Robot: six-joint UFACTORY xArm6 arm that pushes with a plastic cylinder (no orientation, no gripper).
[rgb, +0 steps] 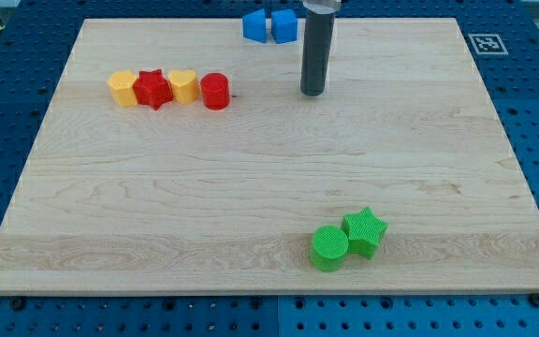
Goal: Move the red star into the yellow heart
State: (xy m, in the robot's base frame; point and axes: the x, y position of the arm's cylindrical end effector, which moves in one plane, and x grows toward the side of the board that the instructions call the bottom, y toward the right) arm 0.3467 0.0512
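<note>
Three clusters on a board (251, 178)
Row at the view's upper left, touching, left to right: yellow block (122, 88), red star (153, 89), yellow heart (183, 85), red cylinder (215, 91). At top centre, left blue block (254, 25) beside right blue block (284, 25); my tip (313, 92) below them. Lower right, green cylinder (329, 247) touches green star (364, 231).

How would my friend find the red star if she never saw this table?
Look at the wooden board, near its top left corner, where four small blocks sit in a row. The red star is second from the left, between a yellow block and the yellow heart. It alone has points; the other red block is round.
</note>
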